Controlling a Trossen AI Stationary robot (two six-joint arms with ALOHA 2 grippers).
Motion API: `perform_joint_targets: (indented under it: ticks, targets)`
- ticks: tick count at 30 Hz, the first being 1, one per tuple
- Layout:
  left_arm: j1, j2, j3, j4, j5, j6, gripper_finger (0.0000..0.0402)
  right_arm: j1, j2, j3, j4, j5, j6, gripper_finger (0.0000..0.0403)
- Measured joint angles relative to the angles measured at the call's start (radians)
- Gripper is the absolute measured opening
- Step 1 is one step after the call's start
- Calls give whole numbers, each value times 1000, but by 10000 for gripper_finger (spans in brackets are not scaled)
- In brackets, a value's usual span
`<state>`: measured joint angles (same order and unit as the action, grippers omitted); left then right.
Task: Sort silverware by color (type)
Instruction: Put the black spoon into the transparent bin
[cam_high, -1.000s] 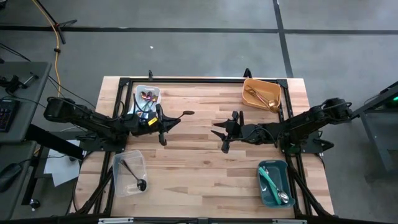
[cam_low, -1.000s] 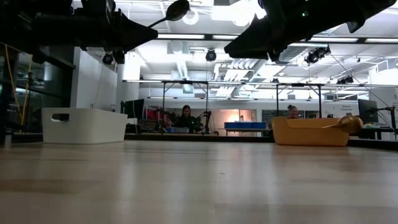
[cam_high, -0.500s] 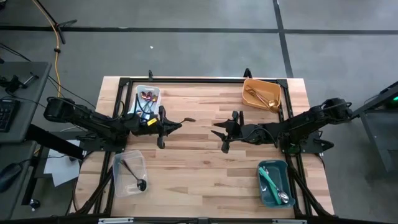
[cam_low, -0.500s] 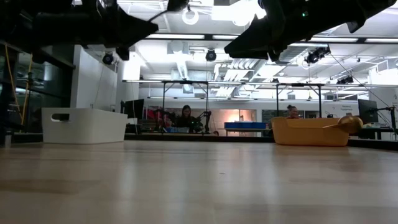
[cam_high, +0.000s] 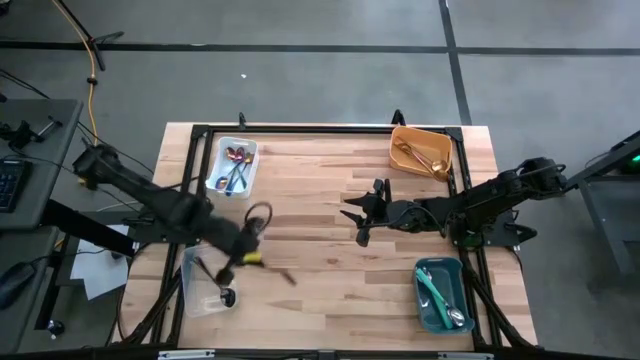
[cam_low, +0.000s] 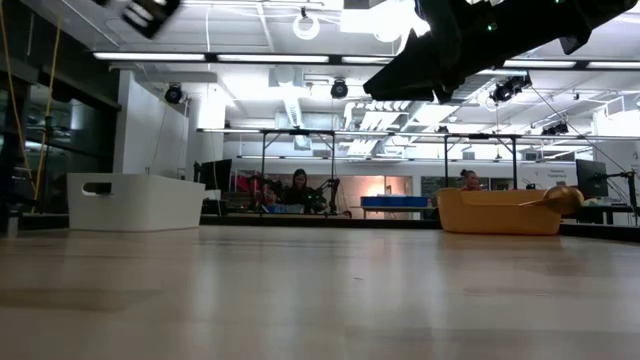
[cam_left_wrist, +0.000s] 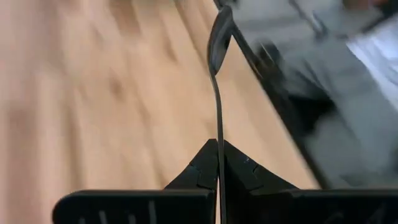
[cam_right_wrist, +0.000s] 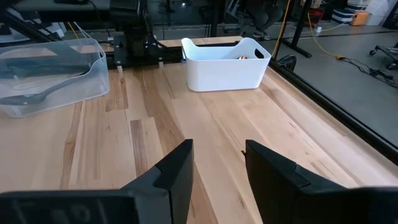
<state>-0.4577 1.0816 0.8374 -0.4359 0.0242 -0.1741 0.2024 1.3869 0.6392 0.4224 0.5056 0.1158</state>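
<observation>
A black spoon (cam_left_wrist: 219, 74) sticks out ahead of my left gripper (cam_left_wrist: 219, 148), which is shut on it. In the high view this gripper (cam_high: 256, 258) hangs blurred over the wood just right of the clear bin (cam_high: 190, 262), where another black spoon (cam_high: 222, 292) lies. The held spoon (cam_high: 284, 274) points toward the table's near right. My right gripper (cam_high: 362, 214) hovers open at mid-table with nothing between its fingers (cam_right_wrist: 180, 168). My left gripper pinches the black spoon's thin handle (cam_left_wrist: 219, 134) between its two shut fingers, at the handle's end. The spoon runs straight on from the fingertips, bowl (cam_left_wrist: 219, 38) foremost, slanting down over the table. It is lifted clear of the wood.
A white bin (cam_high: 222, 150) at the far left holds rainbow spoons. An orange bin (cam_high: 400, 133) at the far right holds gold ones, and a teal bin (cam_high: 426, 316) at the near right holds teal-handled ones. A black frame (cam_high: 300, 128) rims the table. People sit in the room behind.
My left gripper has swung away from beside the white bin toward the table's near edge, ending next to the clear bin, most of it in the last half second. It has tipped from nearly level to slanting down. The black spoon has stayed in its hold and now points near-right.
</observation>
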Motion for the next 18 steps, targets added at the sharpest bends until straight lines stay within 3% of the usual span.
perform_joint_targets:
  ticks: [4, 12, 18]
  targets:
    - [-145, 32, 129, -258, 46, -236, 0, 0, 0, 0, 0, 0, 18, 140]
    - [-376, 35, 142, -470, 78, -729, 0, 0, 0, 0, -1, 0, 43, 140]
    - [-451, 24, 141, -581, 72, -834, 0, 0, 0, 0, -1, 0, 42, 140]
